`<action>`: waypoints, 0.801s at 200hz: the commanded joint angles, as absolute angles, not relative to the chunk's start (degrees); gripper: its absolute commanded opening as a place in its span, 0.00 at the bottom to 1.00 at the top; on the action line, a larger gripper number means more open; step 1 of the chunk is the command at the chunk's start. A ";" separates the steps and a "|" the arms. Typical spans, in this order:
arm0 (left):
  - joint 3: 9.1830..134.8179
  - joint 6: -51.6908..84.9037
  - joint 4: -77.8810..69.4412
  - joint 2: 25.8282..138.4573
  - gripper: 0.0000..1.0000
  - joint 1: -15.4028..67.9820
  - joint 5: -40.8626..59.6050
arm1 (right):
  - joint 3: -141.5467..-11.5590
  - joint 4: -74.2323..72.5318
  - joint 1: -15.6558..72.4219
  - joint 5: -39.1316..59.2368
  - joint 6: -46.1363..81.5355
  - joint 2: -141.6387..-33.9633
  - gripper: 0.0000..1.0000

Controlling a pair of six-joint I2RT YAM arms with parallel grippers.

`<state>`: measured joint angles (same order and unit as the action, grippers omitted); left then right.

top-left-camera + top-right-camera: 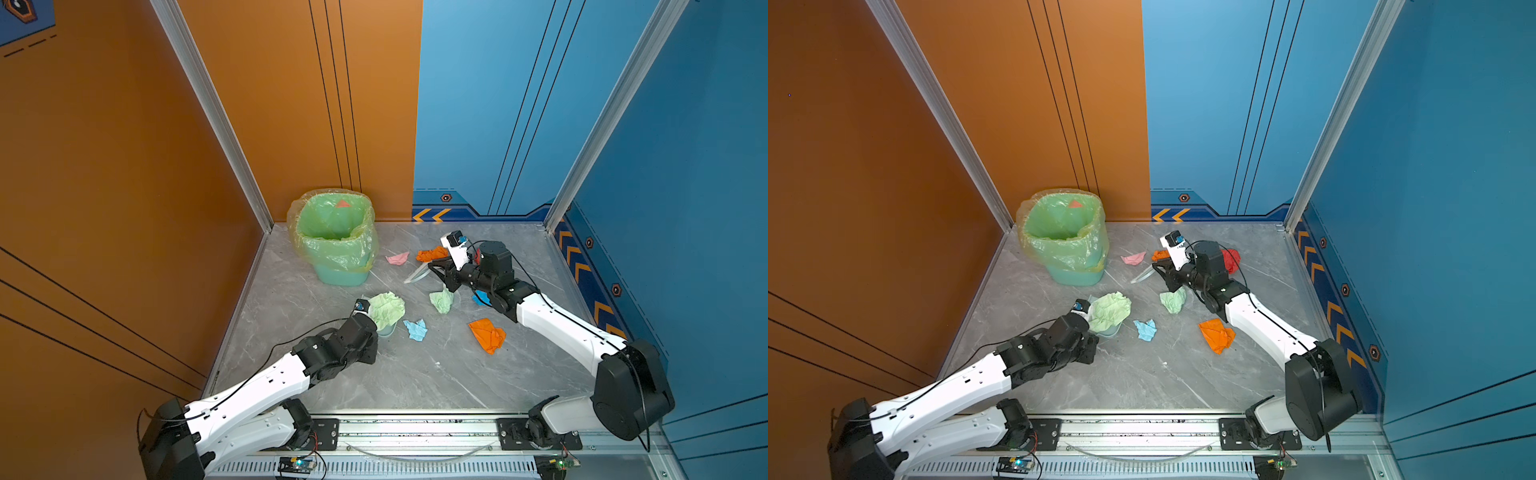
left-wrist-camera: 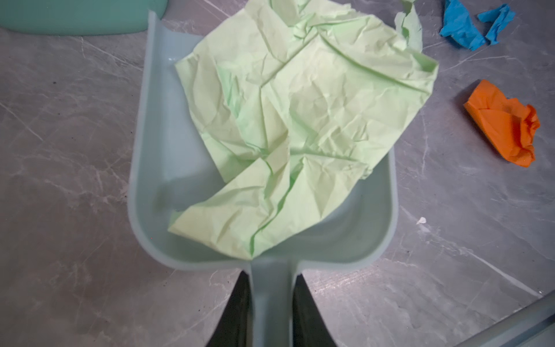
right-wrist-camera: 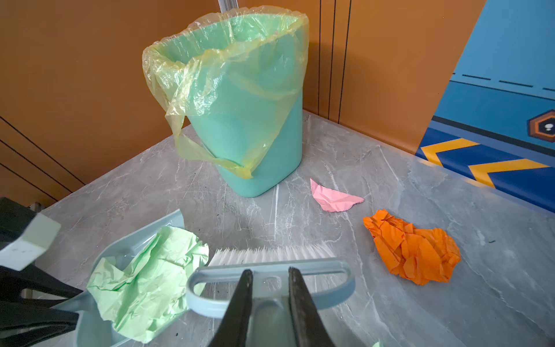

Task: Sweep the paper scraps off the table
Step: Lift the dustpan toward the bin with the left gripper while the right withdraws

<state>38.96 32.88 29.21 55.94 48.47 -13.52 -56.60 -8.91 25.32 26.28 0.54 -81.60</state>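
At the far left of the grey marble-patterned desk stands a mint-green plastic bin with a yellowish bag liner; a small reddish paper piece lies inside it. Nearer the front, the left end effector is clamped narrow on the handle of a grey-blue plastic dustpan, which sits low over the desk. A large crumpled pale green paper sheet fills the pan and spills over its front lip.

Just right of the bin lies a flat pink paper scrap. A light blue crumpled scrap rests on the desk just beside the dustpan. Farther back, an orange paper wad sits close to the right end effector, whose black fingers are pinched tight on the handle of a grey-blue brush with white bristles; the bristles point down toward the desk between bin and wad. A smaller pale green wad lies in front of that end effector. A bright blue scrap peeks out from under the right arm, a second orange wad lies nearer the front, and a red wad shows behind the right wrist.
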 commanded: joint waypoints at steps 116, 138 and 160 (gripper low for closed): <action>58.00 28.09 41.53 57.67 0.00 49.40 -12.37 | -56.35 -8.01 22.79 25.91 2.04 -81.52 0.00; 61.28 27.29 42.04 58.79 0.00 49.22 -12.56 | -56.41 -8.00 22.24 26.27 1.72 -81.56 0.00; 64.52 26.82 43.21 60.22 0.00 48.14 -12.77 | -56.90 -8.15 21.16 26.89 1.62 -81.99 0.00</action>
